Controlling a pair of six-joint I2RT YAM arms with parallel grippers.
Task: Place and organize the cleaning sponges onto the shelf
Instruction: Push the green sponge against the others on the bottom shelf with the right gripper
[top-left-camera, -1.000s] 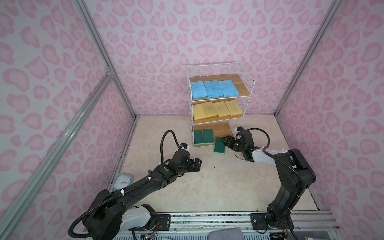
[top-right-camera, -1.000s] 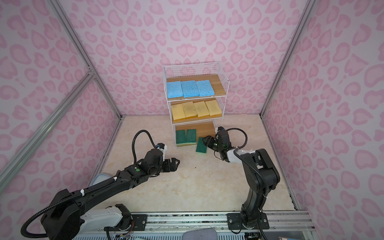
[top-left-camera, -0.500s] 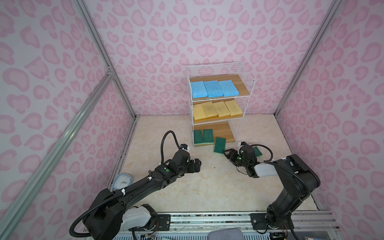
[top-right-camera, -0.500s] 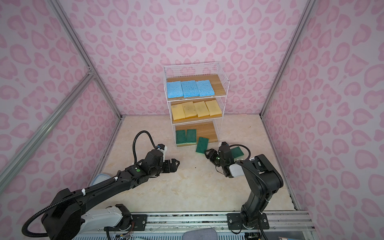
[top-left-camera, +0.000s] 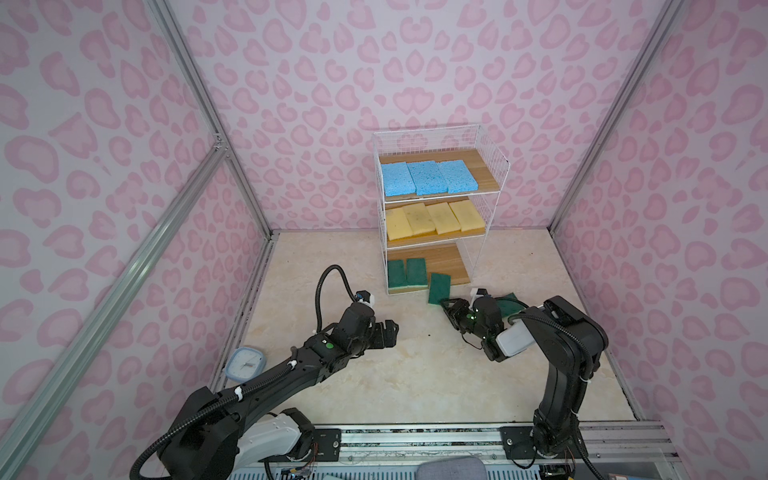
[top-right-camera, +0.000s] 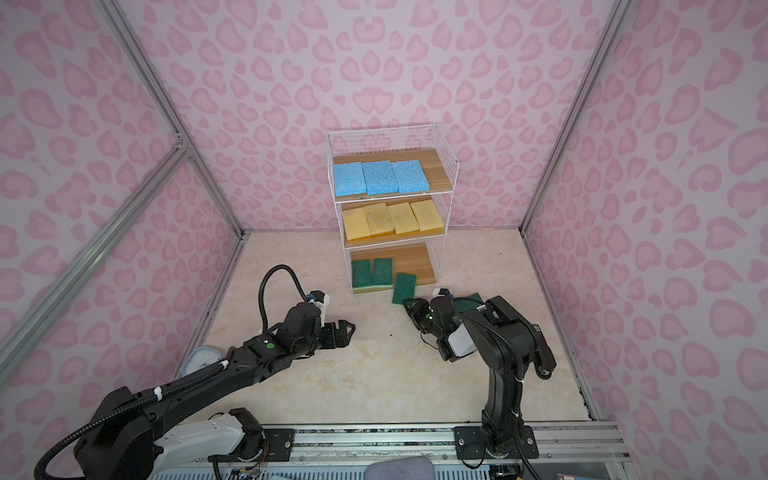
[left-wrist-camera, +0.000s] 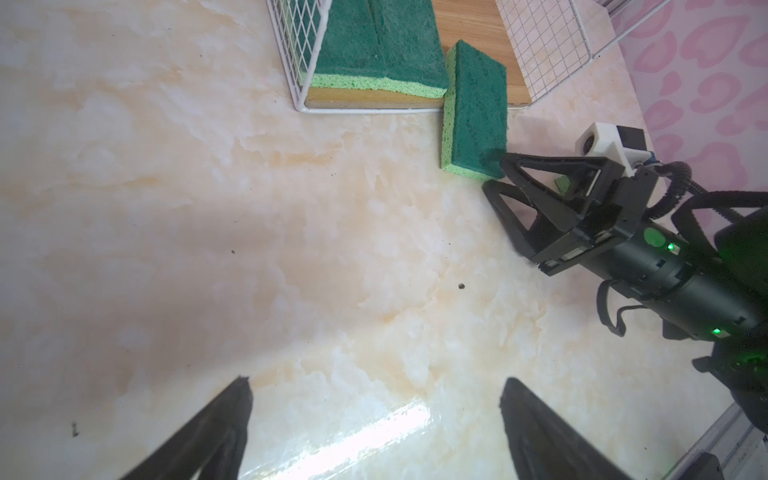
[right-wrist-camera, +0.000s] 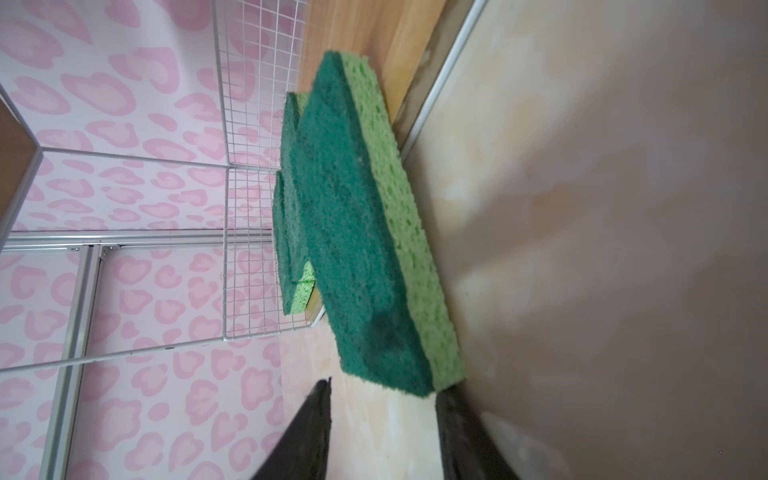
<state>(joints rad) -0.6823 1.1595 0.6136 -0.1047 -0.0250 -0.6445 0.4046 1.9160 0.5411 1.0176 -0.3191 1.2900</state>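
Note:
The shelf (top-left-camera: 490, 154) (top-right-camera: 444, 145) holds three blue sponges (top-left-camera: 428, 178) on top, several yellow sponges (top-left-camera: 432, 219) in the middle and two green sponges (top-left-camera: 406, 272) (left-wrist-camera: 374, 41) on its bottom board. A third green sponge (top-left-camera: 439, 288) (top-right-camera: 404, 286) (left-wrist-camera: 478, 108) (right-wrist-camera: 353, 232) leans off that board's front edge onto the floor. My right gripper (top-left-camera: 451, 311) (top-right-camera: 409, 309) (left-wrist-camera: 496, 174) (right-wrist-camera: 386, 388) is open, tips at this sponge's near end, not clamping it. Another green sponge (top-left-camera: 509, 301) (top-right-camera: 467, 301) lies on the floor behind that gripper. The left gripper (top-left-camera: 388, 332) (top-right-camera: 347, 330) (left-wrist-camera: 374, 382) hovers wide open over bare floor.
A small blue-and-white clock (top-left-camera: 245, 364) (top-right-camera: 199, 359) lies on the floor by the left wall. Pink patterned walls enclose the floor on three sides. A metal rail (top-left-camera: 415, 440) carrying both arm bases runs along the front edge.
The right gripper pulled back from the shelf front and dropped low to the near end of the leaning sponge, uncovering the sponge behind it. The left arm stayed put.

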